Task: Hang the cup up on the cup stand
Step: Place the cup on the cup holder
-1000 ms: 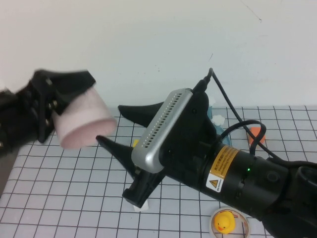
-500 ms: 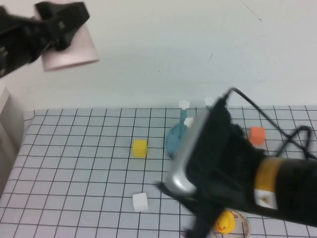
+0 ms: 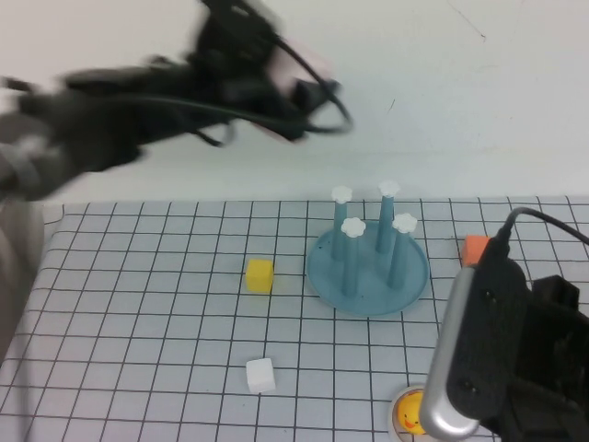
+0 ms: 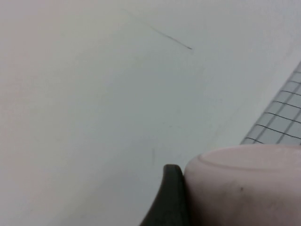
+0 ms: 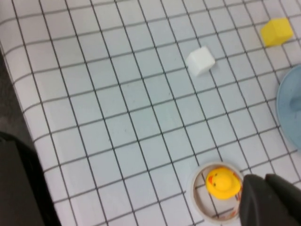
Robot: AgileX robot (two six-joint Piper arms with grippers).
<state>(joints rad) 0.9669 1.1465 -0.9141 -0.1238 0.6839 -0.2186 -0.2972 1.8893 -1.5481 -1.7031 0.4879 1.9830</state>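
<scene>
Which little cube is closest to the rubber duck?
The white cube. It sits nearest the duck by the right gripper; the yellow cube and orange cube are farther.

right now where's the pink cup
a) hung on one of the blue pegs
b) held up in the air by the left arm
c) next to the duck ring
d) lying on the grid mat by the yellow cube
b: the left gripper holds the cup high above the mat, up and left of the cup stand, whose four pegs are bare; the right gripper sits near the duck ring.

Bright even light, left arm point(image 3: 120, 120) motion-blurred, soft shadows
</scene>
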